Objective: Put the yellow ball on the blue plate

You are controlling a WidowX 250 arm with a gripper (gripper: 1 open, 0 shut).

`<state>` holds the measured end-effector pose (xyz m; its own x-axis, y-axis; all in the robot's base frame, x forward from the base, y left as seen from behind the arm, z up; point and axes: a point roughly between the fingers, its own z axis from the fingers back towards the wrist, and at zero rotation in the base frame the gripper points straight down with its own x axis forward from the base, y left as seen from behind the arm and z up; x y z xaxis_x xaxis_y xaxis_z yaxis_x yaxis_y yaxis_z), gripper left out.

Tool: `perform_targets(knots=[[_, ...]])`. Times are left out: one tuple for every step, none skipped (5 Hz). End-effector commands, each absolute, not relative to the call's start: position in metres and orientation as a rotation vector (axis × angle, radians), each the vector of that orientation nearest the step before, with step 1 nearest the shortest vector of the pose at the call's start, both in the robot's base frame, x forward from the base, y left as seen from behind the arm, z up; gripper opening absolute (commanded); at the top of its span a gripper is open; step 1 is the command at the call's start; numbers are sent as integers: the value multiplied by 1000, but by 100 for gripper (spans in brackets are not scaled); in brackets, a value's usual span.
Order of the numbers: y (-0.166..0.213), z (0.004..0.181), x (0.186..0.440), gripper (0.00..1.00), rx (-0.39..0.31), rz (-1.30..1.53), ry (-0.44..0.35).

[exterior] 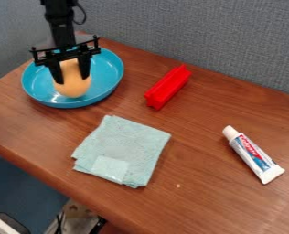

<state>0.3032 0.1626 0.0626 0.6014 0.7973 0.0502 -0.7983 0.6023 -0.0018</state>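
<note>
The blue plate (pixel 107 66) sits at the far left of the wooden table. Inside it is the yellow ball (pixel 72 79), orange-yellow and egg-shaped. My gripper (pixel 69 73) points straight down into the plate, and its black fingers (pixel 85 69) are shut on the ball, one on each side. The ball's underside is at the plate's floor; whether it rests there I cannot tell.
A red block (pixel 168 86) lies right of the plate. A pale teal folded cloth (pixel 122 149) is in the middle front. A toothpaste tube (pixel 253 154) lies at the right. The table's front edge runs diagonally below the cloth.
</note>
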Motion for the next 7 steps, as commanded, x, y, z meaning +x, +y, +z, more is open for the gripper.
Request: perform_targets(knots=[[171,76,310,0,27,943,-101],[172,75,310,0,26,942,-101],[172,74,311,0,26,940,-101],[172,73,312,0,26,937,-102],[173,72,313,0,25,935,-103],[173,72,314,0,25,932,-103],[173,71,315,0,25,929,-104]])
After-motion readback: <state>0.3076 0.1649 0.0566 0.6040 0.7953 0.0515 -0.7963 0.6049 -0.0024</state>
